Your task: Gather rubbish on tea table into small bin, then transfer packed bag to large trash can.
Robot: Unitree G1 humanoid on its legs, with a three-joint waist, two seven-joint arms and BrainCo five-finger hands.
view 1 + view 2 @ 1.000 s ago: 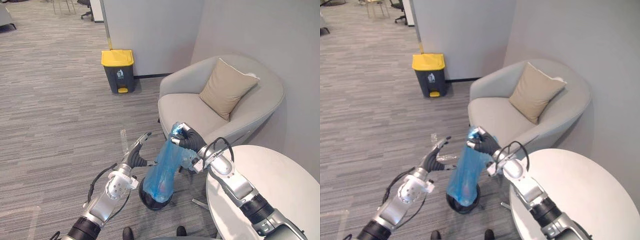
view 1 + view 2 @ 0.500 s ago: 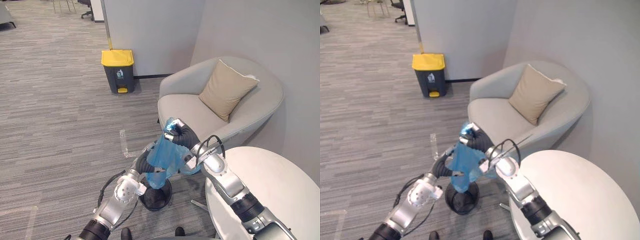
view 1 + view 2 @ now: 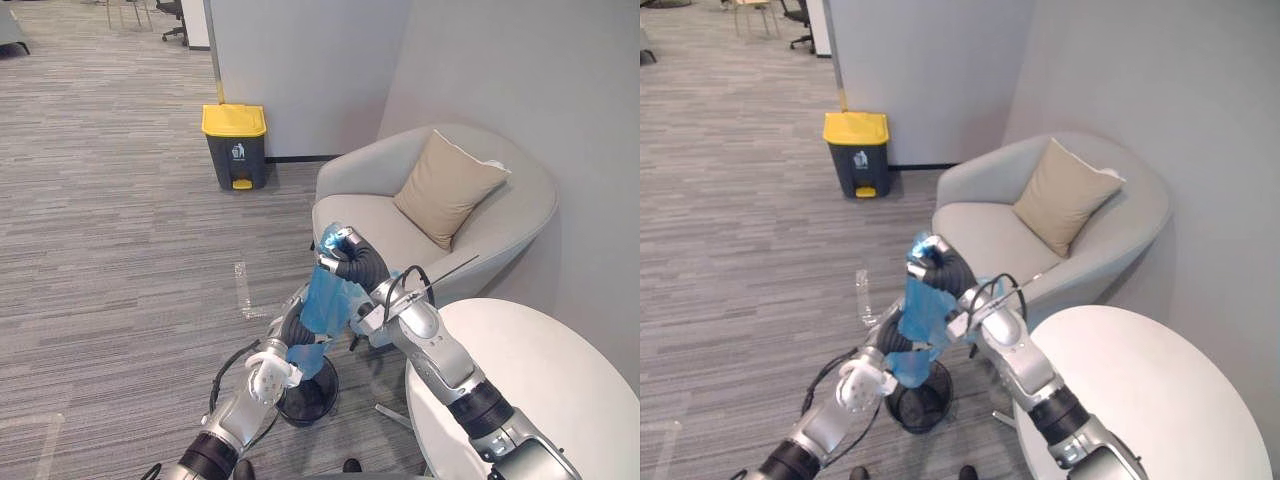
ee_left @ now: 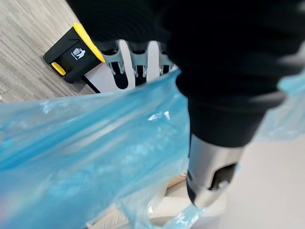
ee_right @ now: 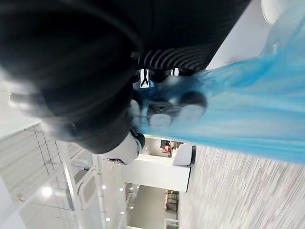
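Note:
A blue plastic bag (image 3: 325,295) hangs in the air above the small black bin (image 3: 310,398), which stands on the carpet beside the white round tea table (image 3: 540,380). My right hand (image 3: 355,265) is shut on the bunched top of the bag; in the right wrist view its curled fingers (image 5: 190,107) clamp the blue film (image 5: 248,129). My left hand (image 3: 293,328) is against the bag's lower side. In the left wrist view its straight fingers (image 4: 138,62) lie behind the bag (image 4: 95,157) and its thumb (image 4: 209,171) is in front. The large grey trash can with a yellow lid (image 3: 236,146) stands by the far wall.
A light grey armchair (image 3: 370,215) with a tan cushion (image 3: 450,185) stands just behind the bag, against the wall. Open grey carpet stretches to the left, between me and the trash can.
My right hand has lifted the bag up out of the small bin. My left hand has come in from the left and now rests against the bag's lower part.

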